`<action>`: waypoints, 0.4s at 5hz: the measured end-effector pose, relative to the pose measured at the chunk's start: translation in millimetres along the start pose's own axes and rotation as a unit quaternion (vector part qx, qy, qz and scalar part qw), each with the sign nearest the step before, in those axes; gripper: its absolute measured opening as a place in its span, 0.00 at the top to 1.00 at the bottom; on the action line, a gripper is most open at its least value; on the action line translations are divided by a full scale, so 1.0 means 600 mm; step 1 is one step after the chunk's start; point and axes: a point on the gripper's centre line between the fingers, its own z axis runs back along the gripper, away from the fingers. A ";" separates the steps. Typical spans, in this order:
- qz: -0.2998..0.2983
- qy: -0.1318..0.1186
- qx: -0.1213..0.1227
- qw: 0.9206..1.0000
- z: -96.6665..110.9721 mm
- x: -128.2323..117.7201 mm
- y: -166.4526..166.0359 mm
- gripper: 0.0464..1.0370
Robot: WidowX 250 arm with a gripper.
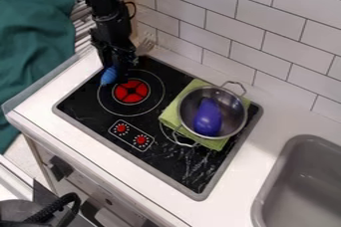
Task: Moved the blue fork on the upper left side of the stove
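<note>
The black gripper (118,67) hangs low over the upper left part of the black stove (93,102), above the left burner's edge. It covers the middle of the blue fork. The fork's blue handle (109,75) shows just left of the gripper, over the stove beside the red burner centre. On the other side, the fork's metal tines (146,43) point up and right toward the tiled wall, past the stove's back edge. Whether the gripper grasps the fork is hidden.
A metal pot (234,106) with a purple eggplant (208,117) in it sits on a green cloth (170,113) on the stove's right side. At the lower right is a grey sink (267,183). The tiled wall (226,29) runs behind the white counter.
</note>
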 end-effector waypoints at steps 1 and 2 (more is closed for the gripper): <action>0.026 0.017 -0.013 0.999 -0.007 -0.007 -0.023 0.29; 0.034 0.014 -0.017 0.999 0.011 -0.016 -0.056 0.04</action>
